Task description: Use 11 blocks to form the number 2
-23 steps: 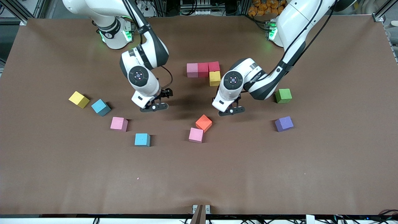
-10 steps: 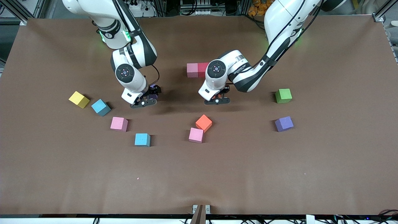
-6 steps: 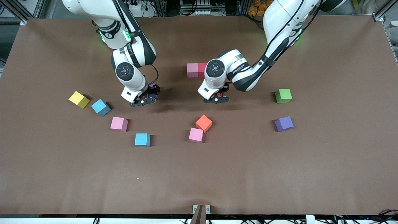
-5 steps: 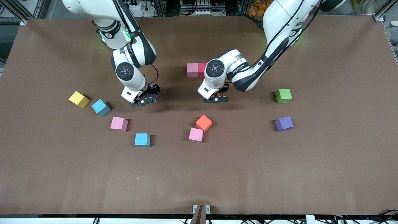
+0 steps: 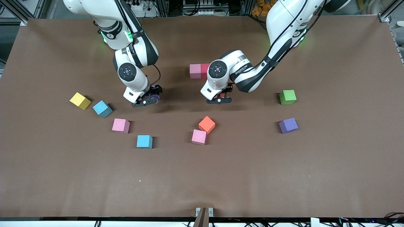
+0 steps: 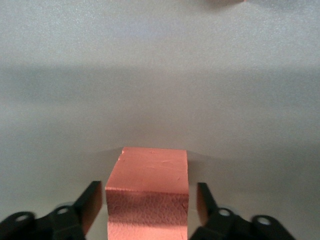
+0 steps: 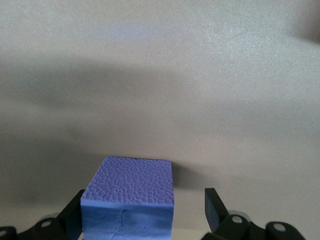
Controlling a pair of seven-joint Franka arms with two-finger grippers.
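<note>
A pink cube [image 5: 195, 71] and a red cube [image 5: 205, 70] lie side by side as a row; the left arm hides whatever lies beside them. My left gripper [image 5: 219, 100] is low on the table just nearer the camera than that row. It is open around an orange cube [image 5: 222, 94], [image 6: 150, 175], with a gap at each finger [image 6: 92, 202]. My right gripper [image 5: 145, 101] is low toward the right arm's end and open around a purple cube [image 5: 155, 95], [image 7: 132, 185], which lies against one finger.
Loose cubes on the brown table [image 5: 284, 176]: yellow [image 5: 80, 101], blue [image 5: 102, 108], pink [image 5: 121, 125], light blue [image 5: 144, 141], orange [image 5: 207, 124], pink [image 5: 199, 136], purple [image 5: 288, 125] and green [image 5: 287, 96].
Both grippers have moved away from the front camera. The left arm now covers the yellow cube and the second red cube. In the last half second both have barely moved.
</note>
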